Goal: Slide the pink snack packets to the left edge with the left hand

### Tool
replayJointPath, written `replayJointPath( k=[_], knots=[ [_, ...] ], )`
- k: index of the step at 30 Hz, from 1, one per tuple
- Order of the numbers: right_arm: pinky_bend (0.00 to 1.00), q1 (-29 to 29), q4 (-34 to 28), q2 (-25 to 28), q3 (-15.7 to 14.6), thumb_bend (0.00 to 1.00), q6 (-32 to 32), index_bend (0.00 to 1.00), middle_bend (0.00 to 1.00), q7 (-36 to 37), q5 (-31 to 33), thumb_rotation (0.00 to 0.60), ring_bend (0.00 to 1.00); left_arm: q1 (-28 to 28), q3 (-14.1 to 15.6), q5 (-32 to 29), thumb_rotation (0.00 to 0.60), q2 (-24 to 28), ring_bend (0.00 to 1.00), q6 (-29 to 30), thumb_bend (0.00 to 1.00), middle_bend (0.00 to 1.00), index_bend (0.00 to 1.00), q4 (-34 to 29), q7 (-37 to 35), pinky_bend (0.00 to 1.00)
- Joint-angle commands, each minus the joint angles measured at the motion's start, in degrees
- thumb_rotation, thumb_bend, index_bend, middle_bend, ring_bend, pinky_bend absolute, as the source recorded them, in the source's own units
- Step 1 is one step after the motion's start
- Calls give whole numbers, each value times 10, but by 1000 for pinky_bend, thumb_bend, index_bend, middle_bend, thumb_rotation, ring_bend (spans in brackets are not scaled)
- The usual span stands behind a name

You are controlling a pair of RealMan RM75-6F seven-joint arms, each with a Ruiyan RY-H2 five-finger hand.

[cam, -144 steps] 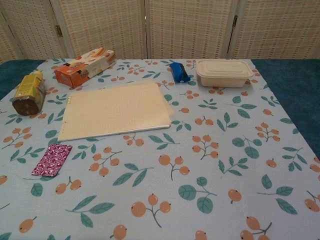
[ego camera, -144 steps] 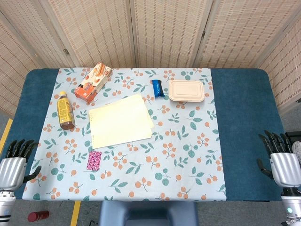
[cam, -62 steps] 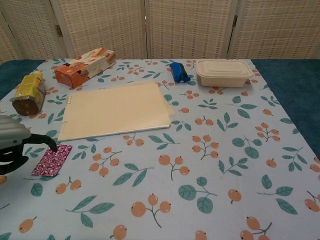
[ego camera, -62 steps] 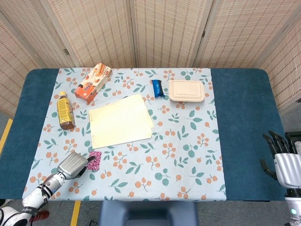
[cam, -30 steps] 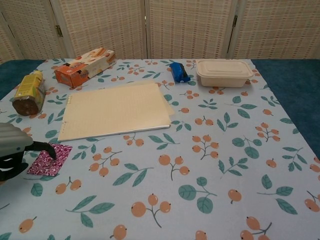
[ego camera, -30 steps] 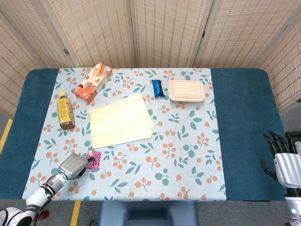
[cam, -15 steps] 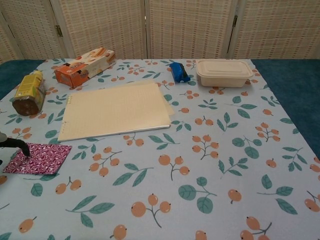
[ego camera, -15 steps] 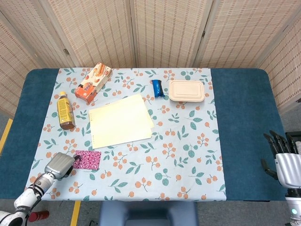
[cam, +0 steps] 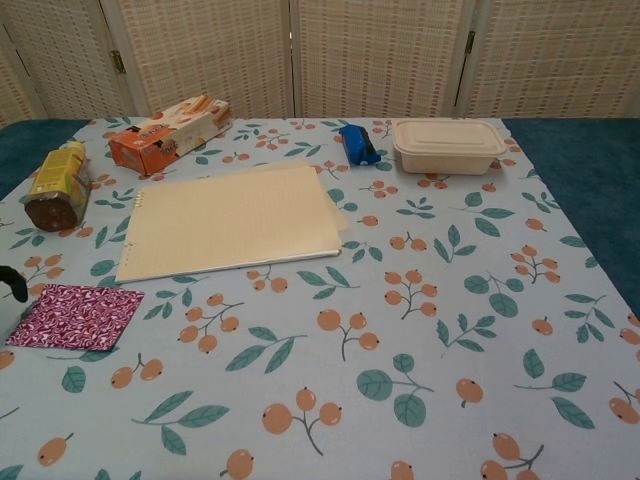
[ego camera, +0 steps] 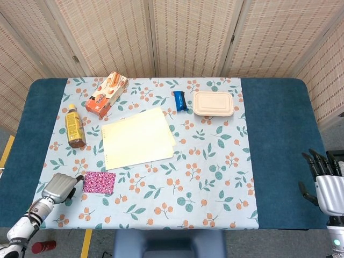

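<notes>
The pink snack packets (ego camera: 99,182) lie flat on the floral cloth, below the yellow paper pad; in the chest view the pink snack packets (cam: 75,316) sit near the left border. My left hand (ego camera: 59,186) rests just left of them with its fingers curled under; one dark fingertip (cam: 12,283) shows at the frame's edge, a little apart from the packets' corner. It holds nothing. My right hand (ego camera: 325,185) hangs past the table's right front corner, fingers spread, empty.
A yellow paper pad (ego camera: 138,138) lies mid-table. A bottle (ego camera: 74,127) lies at the left, with an orange box (ego camera: 106,94) behind it. A blue packet (ego camera: 180,100) and a beige lidded container (ego camera: 213,104) are at the back. Blue tabletop (ego camera: 32,145) borders the cloth.
Over the last second the packets spread out wider to the left under my left fingertip. In the last half second the hand drew further left, off the packets, which stayed put.
</notes>
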Motion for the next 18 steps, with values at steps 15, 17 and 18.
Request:
replayJointPath(
  k=[15, 17, 18],
  knots=[
    [0, -2, 14, -1, 1, 394, -4, 99, 97, 17, 8, 600, 121, -34, -12, -4, 600, -37, 894, -16, 704, 992, 243, -43, 70, 908],
    [0, -2, 16, -1, 1, 394, -5, 98, 97, 19, 9, 600, 121, -37, -12, -9, 600, -41, 894, -17, 704, 993, 243, -47, 79, 908],
    [0, -2, 17, -1, 1, 394, -6, 98, 97, 20, 9, 600, 121, -39, -12, -12, 600, -43, 894, -18, 704, 993, 243, -48, 85, 908]
  ],
)
